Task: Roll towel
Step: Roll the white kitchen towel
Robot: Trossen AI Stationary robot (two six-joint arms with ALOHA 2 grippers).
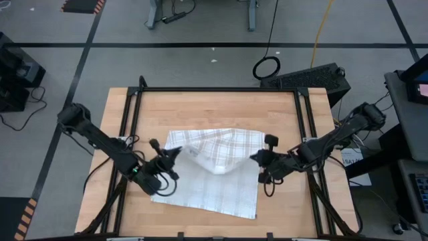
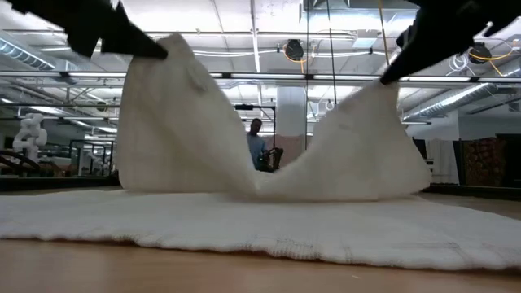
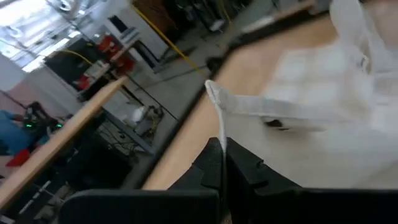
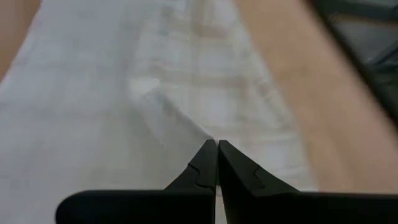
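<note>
Across the wooden table (image 1: 214, 107) the towel (image 1: 214, 184) is lying white with a grey-tan plaid grid, its far edge lifting off the wood; at its left corner the left gripper (image 1: 175, 153) is pinching the cloth between clenched fingers; the middle is sagging low between two raised peaks; at the right corner the right gripper (image 1: 254, 158) is clamping the towel likewise.

towel (image 1: 214, 181): white, thin, grey-tan plaid. Near part flat on the table centre; far edge lifted at left and right corners, sagging between, folding toward the near side.
</note>
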